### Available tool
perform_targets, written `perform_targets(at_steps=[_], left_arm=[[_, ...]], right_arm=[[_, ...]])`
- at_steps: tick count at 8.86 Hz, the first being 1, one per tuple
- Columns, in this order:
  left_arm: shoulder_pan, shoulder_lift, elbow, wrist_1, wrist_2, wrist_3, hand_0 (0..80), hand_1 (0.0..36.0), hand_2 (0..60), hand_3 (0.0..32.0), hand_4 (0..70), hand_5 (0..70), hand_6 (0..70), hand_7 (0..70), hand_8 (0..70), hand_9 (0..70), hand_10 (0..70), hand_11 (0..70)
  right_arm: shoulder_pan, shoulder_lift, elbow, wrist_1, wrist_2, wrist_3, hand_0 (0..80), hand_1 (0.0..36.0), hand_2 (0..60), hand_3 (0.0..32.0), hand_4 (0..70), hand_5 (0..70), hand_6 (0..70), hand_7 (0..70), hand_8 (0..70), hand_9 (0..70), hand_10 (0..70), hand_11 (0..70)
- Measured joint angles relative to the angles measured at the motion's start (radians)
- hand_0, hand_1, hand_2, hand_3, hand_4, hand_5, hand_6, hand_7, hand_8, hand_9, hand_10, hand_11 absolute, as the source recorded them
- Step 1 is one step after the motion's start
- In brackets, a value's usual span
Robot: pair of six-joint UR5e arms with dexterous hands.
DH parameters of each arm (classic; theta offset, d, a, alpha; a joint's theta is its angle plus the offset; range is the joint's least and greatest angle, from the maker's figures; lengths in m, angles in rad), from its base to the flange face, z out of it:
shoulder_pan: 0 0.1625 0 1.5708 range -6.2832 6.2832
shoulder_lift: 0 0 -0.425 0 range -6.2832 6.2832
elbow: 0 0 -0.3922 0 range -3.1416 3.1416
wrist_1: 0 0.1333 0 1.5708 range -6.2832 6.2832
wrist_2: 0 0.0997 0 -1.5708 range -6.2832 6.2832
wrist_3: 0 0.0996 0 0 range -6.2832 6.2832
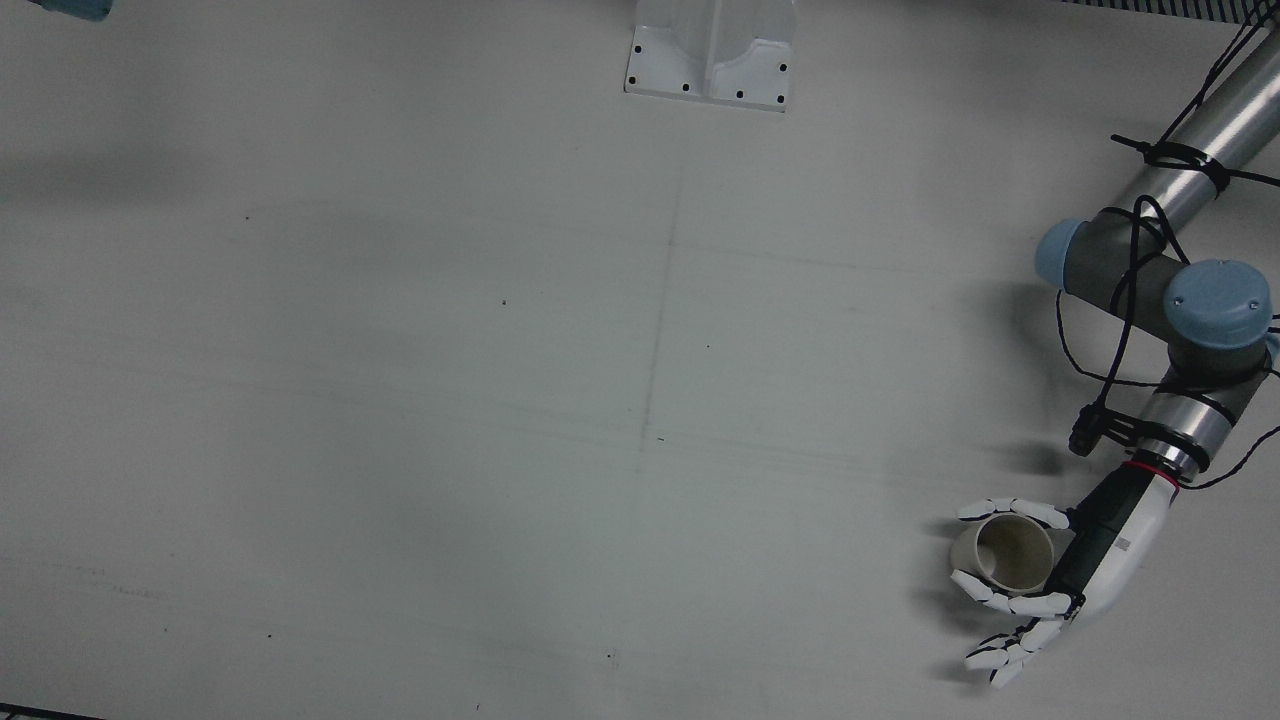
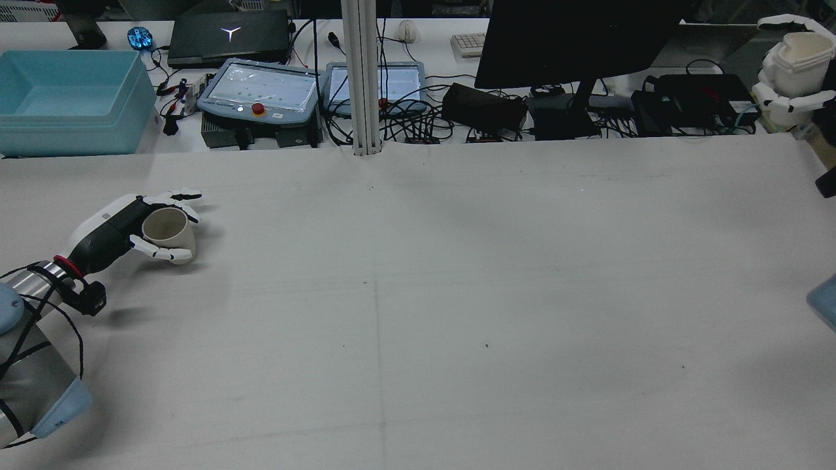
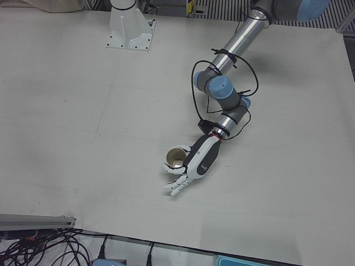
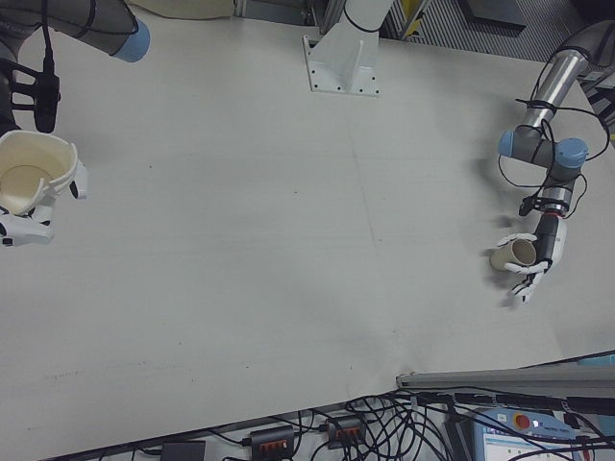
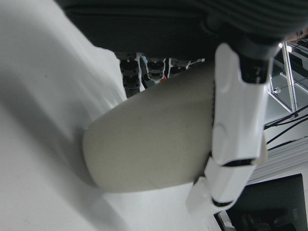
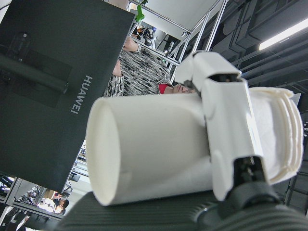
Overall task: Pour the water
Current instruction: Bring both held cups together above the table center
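At white table [image 1: 400,350]: two paper cups [image 1: 1012,553] [image 4: 29,173], two robot hands [image 1: 1040,575] [image 4: 38,197].

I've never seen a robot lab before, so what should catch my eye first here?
Probably the white many-fingered left hand curled around a beige paper cup standing near the edge of the wide bare white table. Far across the station, the right hand holds a second, cream paper cup up in the air.

Beige paper cup [image 1: 1010,553] upright on the table [image 1: 500,400], mouth open. Second white cup [image 4: 31,171] held aloft, upright, rim squeezed.
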Motion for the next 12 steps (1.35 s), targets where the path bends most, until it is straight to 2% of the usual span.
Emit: perform_targets(at_steps=[1, 2, 3, 4, 5, 6, 7, 9, 11, 12], left_arm=[[-0.001, -0.001, -0.025, 0.029, 0.004, -0.03, 74.7, 36.0, 60.0, 0.0, 67.9, 70.0, 13.7, 21.1, 8.3, 7.8, 11.8, 20.2], [-0.001, -0.011, -0.077, 0.097, 0.008, -0.076, 74.7, 36.0, 60.0, 0.0, 68.2, 70.0, 13.7, 21.5, 8.3, 8.0, 11.8, 20.2], [-0.001, -0.028, -0.145, 0.182, 0.01, -0.105, 76.6, 36.0, 60.0, 0.0, 68.2, 70.0, 13.8, 21.6, 8.3, 7.9, 11.5, 19.8], [0.004, -0.062, -0.205, 0.274, 0.011, -0.115, 77.5, 36.0, 60.0, 0.0, 66.6, 70.0, 13.2, 21.2, 8.1, 7.6, 11.2, 19.3], [0.038, -0.115, -0.258, 0.382, 0.01, -0.112, 80.0, 36.0, 60.0, 0.0, 64.6, 70.0, 12.6, 20.8, 8.0, 7.1, 10.7, 18.8], [0.097, -0.183, -0.296, 0.478, 0.006, -0.084, 80.0, 36.0, 60.0, 0.0, 63.8, 70.0, 12.8, 21.0, 8.5, 7.4, 10.8, 19.0], [0.172, -0.278, -0.308, 0.555, -0.001, -0.018, 80.0, 36.0, 60.0, 0.0, 65.7, 70.0, 14.2, 22.1, 9.4, 8.2, 11.3, 20.0], [0.295, -0.462, -0.238, 0.632, -0.058, 0.077, 80.0, 36.0, 60.0, 0.0, 66.7, 70.0, 15.0, 22.3, 9.6, 8.2, 10.8, 19.4], [0.35, -0.603, -0.133, 0.661, -0.098, 0.102, 80.0, 36.0, 60.0, 0.0, 66.8, 70.0, 15.5, 22.6, 9.7, 8.0, 10.3, 18.6], [0.354, -0.646, -0.111, 0.678, -0.104, 0.103, 80.0, 36.0, 60.0, 0.0, 67.9, 70.0, 16.1, 23.2, 9.7, 7.9, 9.9, 18.1]], right_arm=[[0.017, 0.0, 0.0, 0.0, 0.0, 0.0, 80.0, 36.0, 39.2, 11.8, 12.4, 29.1, 53.2, 64.4, 52.4, 62.2, 70.0, 70.0], [0.046, 0.002, -0.001, 0.0, -0.011, 0.001, 80.0, 36.0, 40.4, 9.4, 14.7, 29.8, 55.5, 66.6, 53.7, 63.4, 70.0, 70.0], [0.078, 0.008, -0.001, -0.003, -0.04, 0.004, 80.0, 36.0, 41.8, 6.6, 24.7, 30.3, 61.1, 70.0, 54.4, 63.8, 70.0, 70.0], [0.115, 0.028, 0.006, -0.034, -0.08, 0.011, 80.0, 36.0, 41.3, 4.8, 30.4, 30.8, 63.0, 70.0, 53.9, 63.1, 70.0, 70.0], [0.148, 0.063, 0.029, -0.113, -0.137, 0.016, 80.0, 36.0, 41.3, 4.0, 31.9, 31.3, 63.5, 70.0, 53.1, 61.7, 70.0, 70.0], [0.168, 0.111, 0.063, -0.211, -0.191, 0.017, 80.0, 36.0, 46.7, 0.6, 36.1, 31.9, 64.9, 70.0, 52.9, 61.3, 70.0, 70.0], [0.178, 0.167, 0.096, -0.308, -0.238, 0.008, 80.0, 36.0, 58.2, 0.0, 45.2, 31.9, 68.6, 70.0, 53.3, 61.8, 70.0, 70.0], [0.179, 0.283, 0.158, -0.473, -0.294, -0.066, 80.0, 36.0, 60.0, 0.0, 55.7, 32.4, 70.0, 70.0, 54.7, 64.2, 70.0, 70.0], [0.114, 0.405, 0.253, -0.668, -0.309, -0.187, 80.0, 36.0, 60.0, 0.0, 65.6, 32.0, 70.0, 70.0, 55.8, 65.9, 70.0, 70.0], [0.054, 0.438, 0.278, -0.725, -0.306, -0.236, 80.0, 36.0, 60.0, 0.0, 64.5, 31.7, 70.0, 70.0, 54.3, 64.3, 70.0, 70.0]])
